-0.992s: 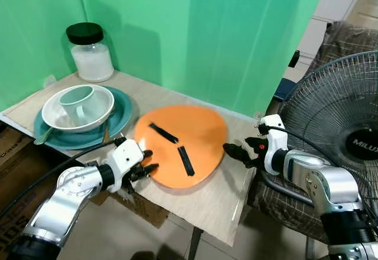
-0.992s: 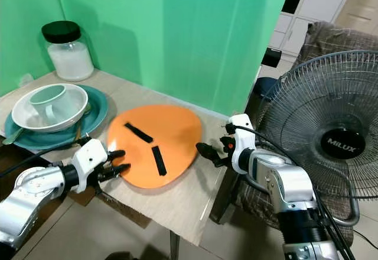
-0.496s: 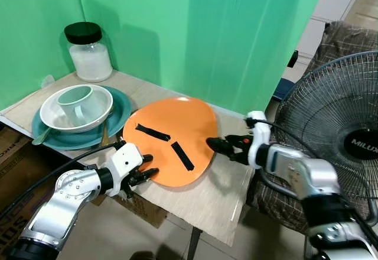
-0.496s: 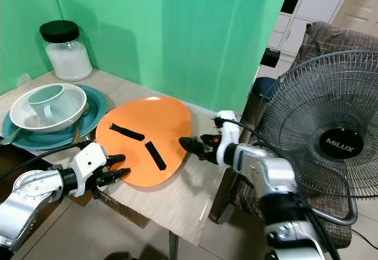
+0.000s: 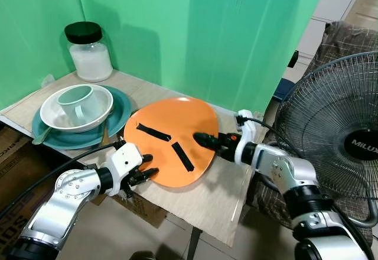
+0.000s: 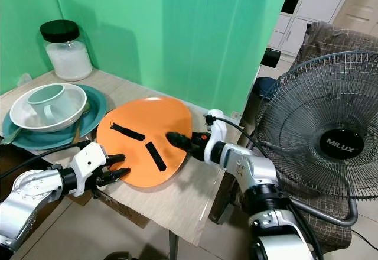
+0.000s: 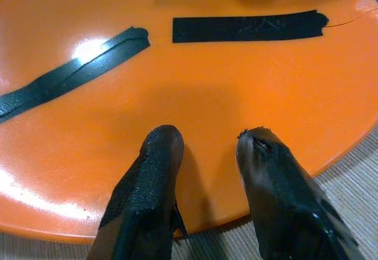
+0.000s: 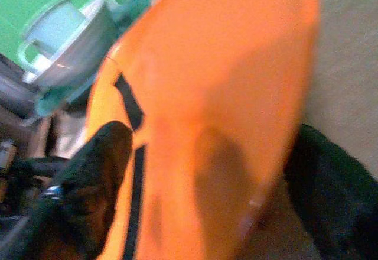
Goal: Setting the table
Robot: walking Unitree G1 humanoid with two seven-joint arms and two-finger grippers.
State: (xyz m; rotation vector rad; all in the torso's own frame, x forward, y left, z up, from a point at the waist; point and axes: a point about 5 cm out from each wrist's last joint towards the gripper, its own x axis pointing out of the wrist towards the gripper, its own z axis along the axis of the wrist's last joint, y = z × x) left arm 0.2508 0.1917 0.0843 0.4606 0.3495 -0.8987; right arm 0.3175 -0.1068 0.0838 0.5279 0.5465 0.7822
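Now | right pincer (image 5: 201, 139) straddles orange mat (image 5: 170, 148) rim | left wrist: tape strips (image 7: 248, 26)

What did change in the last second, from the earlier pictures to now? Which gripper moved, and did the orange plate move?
The right gripper reached in from the table's right edge and now straddles the rim of the orange plate, one finger above, one below. The plate slid left, toward the teal plate. The left gripper stayed at the plate's near edge, fingers apart. The bowl, cup and jar kept their places.
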